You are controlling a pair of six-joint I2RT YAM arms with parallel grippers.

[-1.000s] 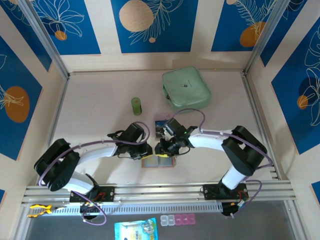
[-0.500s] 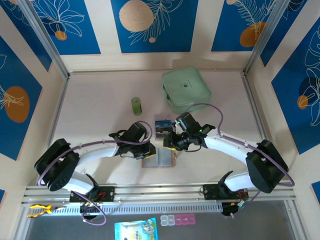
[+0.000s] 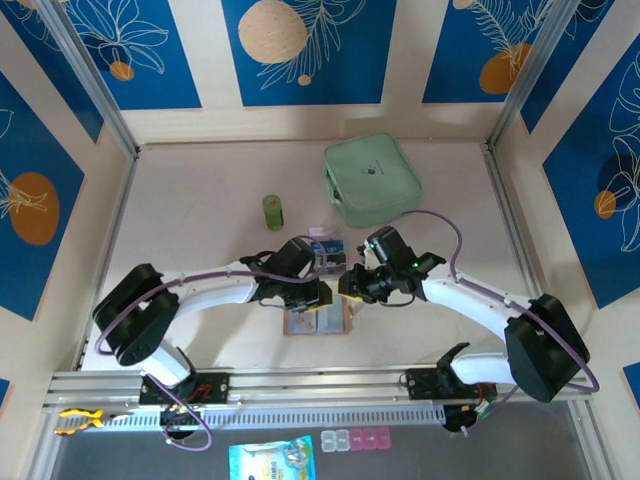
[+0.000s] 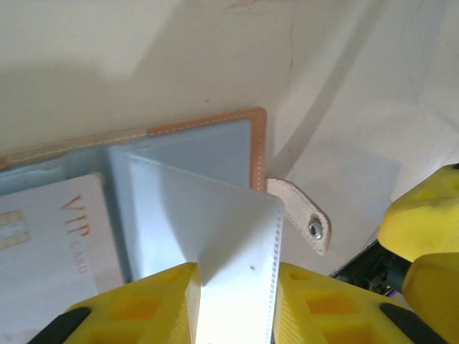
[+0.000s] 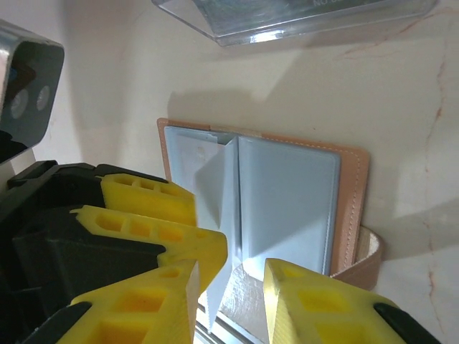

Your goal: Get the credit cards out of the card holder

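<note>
The holder lies open at the near edge of the counter, centre. The left hand is part open around its inner leaf; a card sits inside. The right hand is narrow; whether it grips cannot be told.

Open for view: the pinkish-tan card holder is lying flat near the front middle of the table, its grey-blue pockets facing up inside a stitched tan border. One pale, translucent inner leaf is standing up from the spine, leaning toward one half. A pale credit card, lettered "VIP CARD" in orange, is lying in the holder beside that leaf. The snap strap, with its metal stud, is sticking out past the holder's edge.
</note>
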